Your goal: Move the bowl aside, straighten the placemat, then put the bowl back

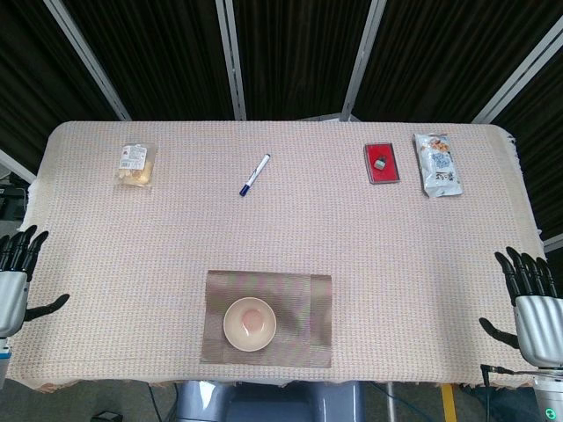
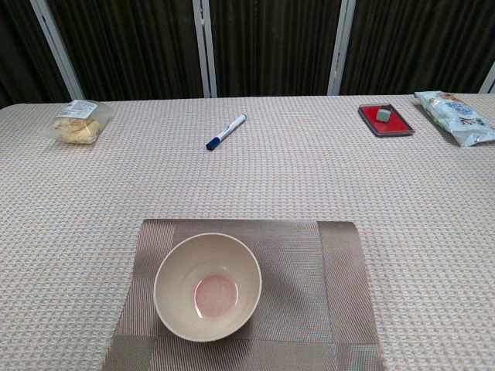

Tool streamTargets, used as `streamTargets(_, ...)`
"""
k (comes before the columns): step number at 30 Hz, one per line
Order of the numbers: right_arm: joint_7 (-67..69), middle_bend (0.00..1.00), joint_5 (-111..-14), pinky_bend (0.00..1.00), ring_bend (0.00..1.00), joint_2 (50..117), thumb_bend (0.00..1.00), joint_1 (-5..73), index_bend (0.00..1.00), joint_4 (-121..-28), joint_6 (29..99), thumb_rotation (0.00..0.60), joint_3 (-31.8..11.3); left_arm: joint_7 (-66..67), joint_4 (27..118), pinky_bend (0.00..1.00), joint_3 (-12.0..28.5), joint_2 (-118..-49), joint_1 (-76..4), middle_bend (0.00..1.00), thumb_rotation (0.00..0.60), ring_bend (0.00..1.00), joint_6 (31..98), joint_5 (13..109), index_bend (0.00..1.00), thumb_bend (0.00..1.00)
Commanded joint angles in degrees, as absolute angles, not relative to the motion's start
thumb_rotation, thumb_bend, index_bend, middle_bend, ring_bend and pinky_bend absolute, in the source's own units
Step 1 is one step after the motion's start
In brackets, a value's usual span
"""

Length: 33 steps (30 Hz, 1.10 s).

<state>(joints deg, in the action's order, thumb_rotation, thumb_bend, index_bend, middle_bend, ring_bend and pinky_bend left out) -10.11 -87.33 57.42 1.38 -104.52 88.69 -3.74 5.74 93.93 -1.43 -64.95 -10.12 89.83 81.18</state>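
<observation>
the bowl (image 1: 250,323) sits upright on the left part of the placemat (image 1: 303,308), lower centre of the head view. left hand (image 1: 16,272) at the lower left edge and right hand (image 1: 532,303) at the lower right both hold nothing, fingers spread (neither shows in the chest view)

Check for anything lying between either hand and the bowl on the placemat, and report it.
Nothing visible does. The bowl sits on the left part of the placemat, with only bare tablecloth between it and the left hand and right hand. The pen and packets lie far back.
</observation>
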Motion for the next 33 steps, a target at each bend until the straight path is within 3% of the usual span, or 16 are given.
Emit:
streamTargets(1, -10.06, 0.0, -87.48, 0.0, 0.0, 57.38, 0.0, 1.31, 0.0, -104.63, 88.79, 0.6, -3.67, 5.35, 93.4, 0.0, -1.17, -65.08, -9.85, 0.0, 0.6, 0.0, 89.5, 81.65, 0.0, 0.0)
streamTargets(7, -9.45, 0.0, -88.01, 0.0, 0.0, 57.22, 0.0, 1.35, 0.0, -104.94, 88.98, 0.6, -3.69, 3.82, 91.75, 0.0, -1.88, -66.03, -9.96, 0.0, 0.6, 0.0, 89.63, 86.4, 0.0, 0.0)
streamTargets(16, -9.58, 0.0, -86.08, 0.0, 0.0, 57.48, 0.0, 1.97, 0.0, -104.52, 86.99, 0.6, -3.81, 5.85, 82.03, 0.0, -7.55, -75.04, -18.3, 0.0, 0.6, 0.0, 82.5, 109.14, 0.01, 0.01)
streamTargets(24, -8.95, 0.0, -86.87, 0.0, 0.0, 56.92, 0.0, 1.17, 0.0, -104.8, 88.36, 0.6, -3.49, 9.65, 81.27, 0.0, -7.79, -81.73, -23.66, 0.0, 0.6, 0.0, 74.8, 113.59, 0.14, 0.04)
streamTargets(33, -7.03, 0.0, -86.4, 0.0, 0.0, 55.94, 0.0, 0.58, 0.0, -104.71, 88.64, 0.6, -3.36, 12.34, 80.28, 0.0, -7.23, -86.7, -26.16, 0.0, 0.6, 0.0, 71.44, 113.93, 0.27, 0.05)
